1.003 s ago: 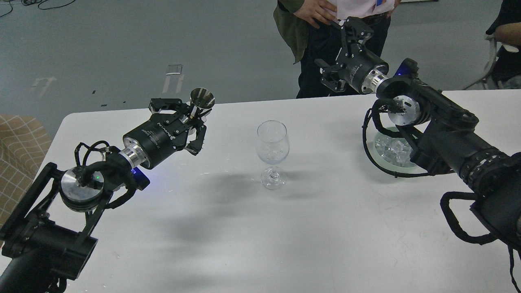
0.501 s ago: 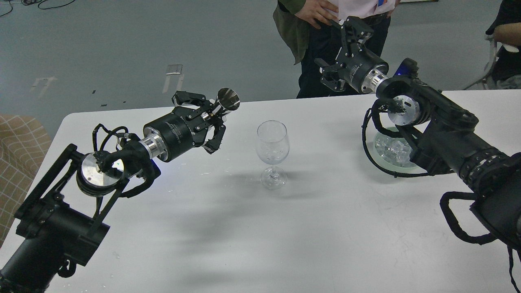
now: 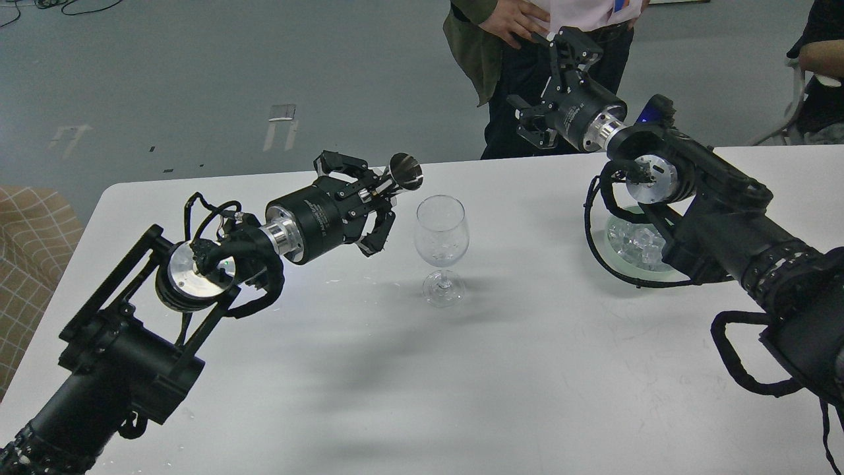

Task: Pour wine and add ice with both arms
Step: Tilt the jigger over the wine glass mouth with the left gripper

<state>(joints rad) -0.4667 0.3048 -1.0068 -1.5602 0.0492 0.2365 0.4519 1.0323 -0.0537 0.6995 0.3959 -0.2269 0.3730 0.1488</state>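
My left gripper [image 3: 389, 191] pinched a steel jigger [image 3: 403, 173] in its jaws beside the wine glass [image 3: 441, 245]; right gripper [image 3: 550, 82] jaws spread, raised; ice [image 3: 636, 245] in dish [image 3: 623, 264] on bench [image 3: 461, 369]

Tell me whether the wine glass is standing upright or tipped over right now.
Upright. The wine glass stands on its foot on the white table, bowl opening upward, and neither claw touches it.

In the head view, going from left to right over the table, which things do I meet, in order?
Left gripper holding a small metal cup → empty wine glass → dish of ice, partly behind the right arm.
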